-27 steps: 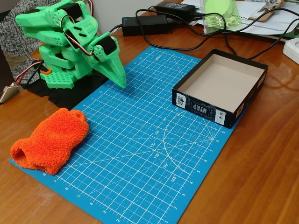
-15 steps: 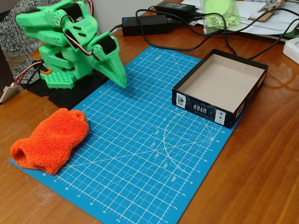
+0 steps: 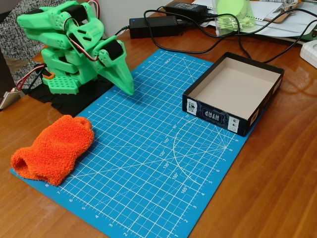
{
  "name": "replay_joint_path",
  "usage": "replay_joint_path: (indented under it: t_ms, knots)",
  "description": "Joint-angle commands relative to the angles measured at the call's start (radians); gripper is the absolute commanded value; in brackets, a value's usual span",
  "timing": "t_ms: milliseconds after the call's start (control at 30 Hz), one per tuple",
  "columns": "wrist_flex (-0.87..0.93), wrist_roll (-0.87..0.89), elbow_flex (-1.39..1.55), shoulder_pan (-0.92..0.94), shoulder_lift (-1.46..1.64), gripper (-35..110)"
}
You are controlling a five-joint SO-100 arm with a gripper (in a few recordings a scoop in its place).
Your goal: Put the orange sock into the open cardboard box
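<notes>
1. Nothing has shifted noticeably since the earlier frames: the green arm [image 3: 74,44] is still folded at the far left corner of the blue cutting mat [image 3: 148,158].
2. Its gripper [image 3: 126,84] points down at the mat's far left edge, fingers pressed together and holding nothing.
3. On the mat's near left corner lies the orange sock [image 3: 52,148], its cuff end hanging over the mat edge onto the wooden table [image 3: 277,188].
4. Between sock and box the middle of the mat lies bare.
5. At the mat's far right edge sits the open cardboard box [image 3: 213,115], its tan floor bare.
6. Black power adapters [image 3: 153,26] and cables lie along the table's far edge.
</notes>
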Motion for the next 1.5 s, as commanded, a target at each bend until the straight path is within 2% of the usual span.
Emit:
replay_joint_path:
  t_ms: [0, 200, 267, 400, 500, 600, 700, 767, 867, 933, 1000, 1200, 1267, 1333, 1467]
  knots:
    - [0.008, 0.017, -0.003, 0.012, 0.018, 0]
    - [-0.051, 0.086, -0.017, 0.051, -0.043, 0]
    - [-0.051, -0.06, -0.124, 0.08, -0.183, 0]
    - [0.124, -0.268, -0.465, 0.172, -0.514, 0]
    - [0.295, -0.339, -0.744, 0.316, -0.744, 1]
    - [0.371, -0.472, -0.937, 0.48, -0.908, 10]
    - [0.468, -0.726, -1.034, 0.583, -1.025, 28]
    - [0.563, -0.959, -1.049, 0.653, -1.088, 29]
    - [0.58, -1.094, -1.088, 0.815, -1.173, 21]
    - [0.558, -1.183, -1.115, 0.887, -1.221, 0]
    - [0.548, -1.305, -1.135, 0.925, -1.259, 2]
    - [0.482, -1.276, -1.226, 1.054, -1.378, 6]
    - [0.471, -1.293, -1.256, 1.086, -1.405, 16]
    - [0.41, -1.207, -1.264, 1.118, -1.433, 34]
    - [0.298, -1.155, -1.193, 1.124, -1.482, 40]
